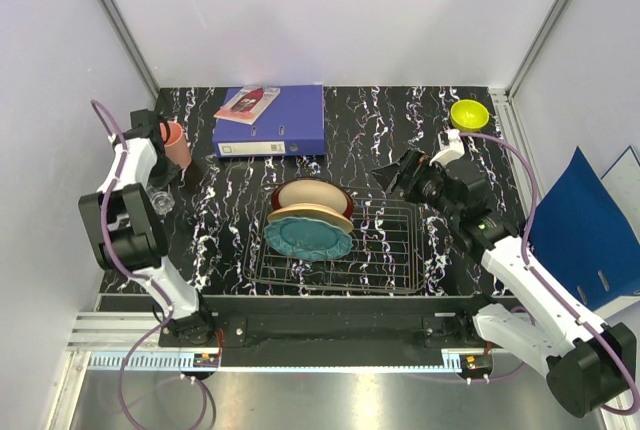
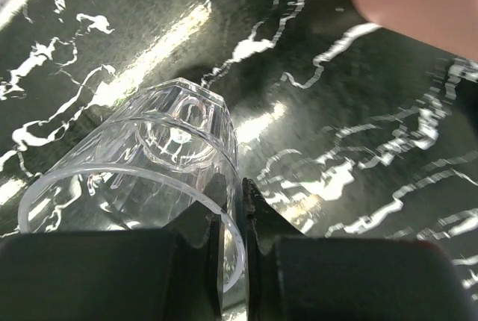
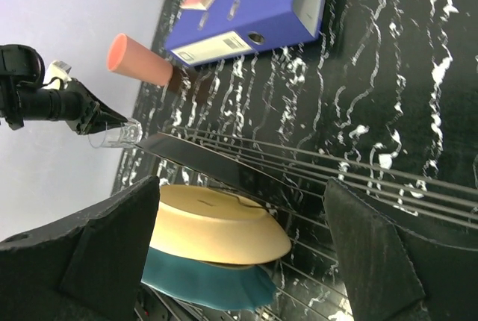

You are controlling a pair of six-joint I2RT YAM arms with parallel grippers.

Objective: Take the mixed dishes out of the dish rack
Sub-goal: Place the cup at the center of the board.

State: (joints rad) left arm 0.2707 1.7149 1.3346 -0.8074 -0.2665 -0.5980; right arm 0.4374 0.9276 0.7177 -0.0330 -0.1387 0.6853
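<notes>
The dish rack point(image 1: 385, 250) sits mid-table. A red-rimmed cream plate point(image 1: 312, 193), a cream-yellow plate point(image 1: 310, 218) and a teal plate point(image 1: 308, 240) lean stacked in its left half. My left gripper point(image 1: 160, 186) is at the far left, shut on the wall of the clear glass tumbler point(image 2: 149, 149), one finger inside the rim and one outside. The salmon-pink cup point(image 1: 177, 144) stands just behind it. The yellow-green bowl point(image 1: 469, 113) sits at the back right. My right gripper point(image 3: 246, 239) is open and empty beside the rack's right rear, facing the cream-yellow plate point(image 3: 216, 224) and the teal plate point(image 3: 209, 280).
A blue ring binder point(image 1: 270, 120) with a booklet on it lies flat behind the rack. A blue folder point(image 1: 580, 220) leans outside the right wall. White walls close the left, back and right of the table.
</notes>
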